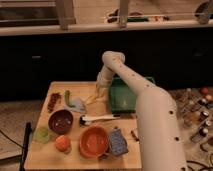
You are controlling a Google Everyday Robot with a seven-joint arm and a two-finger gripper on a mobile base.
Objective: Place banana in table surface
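The light tan plank-grained wooden worktop stands on a pale floor before a long dark cabinet front, with a pale ledge running along the top of the room. The white arm reaches from 5 o'clock up to the worktop's far edge, where the hand hangs low at 12 o'clock. Whether its fingers are parted I cannot tell. The small pale yellow curved banana lies just below the hand, on or very near the wood (contact is unclear). A green rectangular tray sits at 2 o'clock. A dark purple bowl is at 9 o'clock, an orange bowl at 6, and a white-handled brush lies between them near the centre.
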